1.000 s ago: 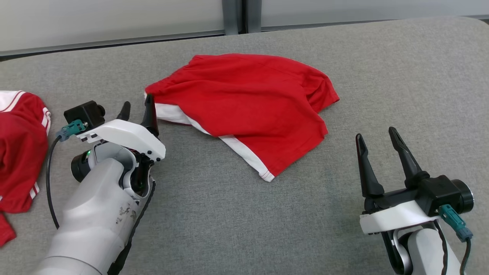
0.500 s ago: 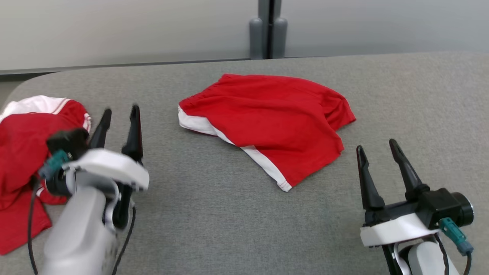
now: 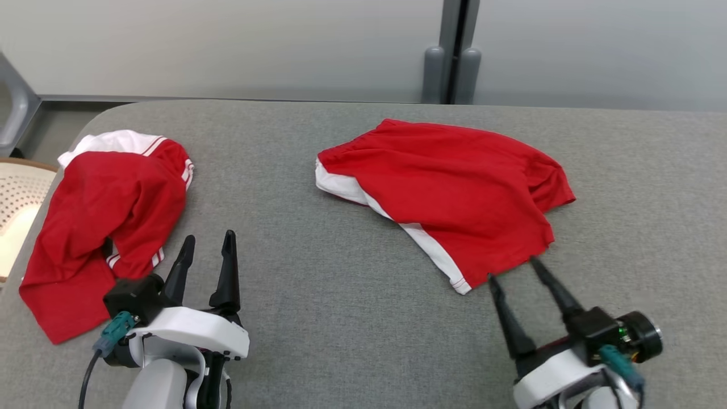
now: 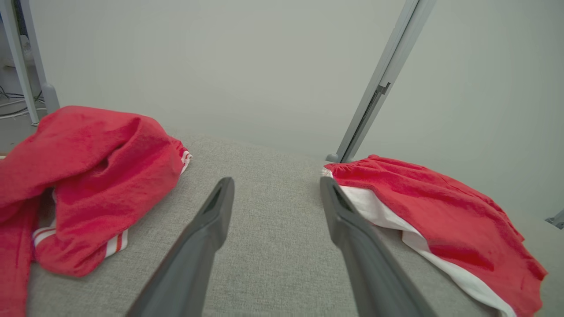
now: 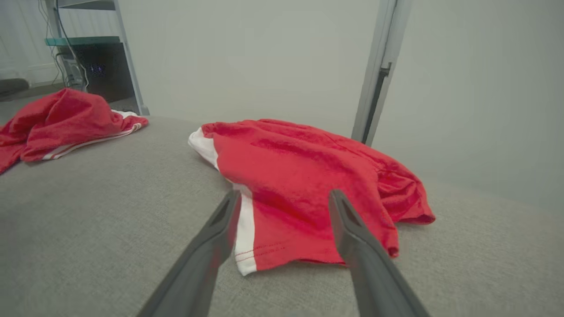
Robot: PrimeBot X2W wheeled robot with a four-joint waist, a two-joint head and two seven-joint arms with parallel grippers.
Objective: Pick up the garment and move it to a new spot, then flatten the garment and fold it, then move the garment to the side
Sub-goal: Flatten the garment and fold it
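Red shorts with a white side stripe (image 3: pixel 454 193) lie folded on the grey padded table (image 3: pixel 318 295), right of centre. My right gripper (image 3: pixel 512 270) is open, its fingertips just at the shorts' near hem; in the right wrist view the shorts (image 5: pixel 304 176) lie straight ahead of the gripper (image 5: pixel 285 193). My left gripper (image 3: pixel 207 247) is open and holds nothing, low on the left, between the shorts (image 4: pixel 432 211) and a second, crumpled red garment with white stripes (image 3: pixel 108 216).
The crumpled red garment (image 4: pixel 88 167) lies near the table's rounded left corner. A pale perforated basket (image 3: pixel 14 199) stands off the left edge. A grey post (image 3: pixel 451 57) rises behind the table against a pale wall.
The camera has turned left, shifting the scene rightward. My left gripper drew back from the shorts' waistband corner toward me, still open. The right gripper has moved left to the shorts' near hem.
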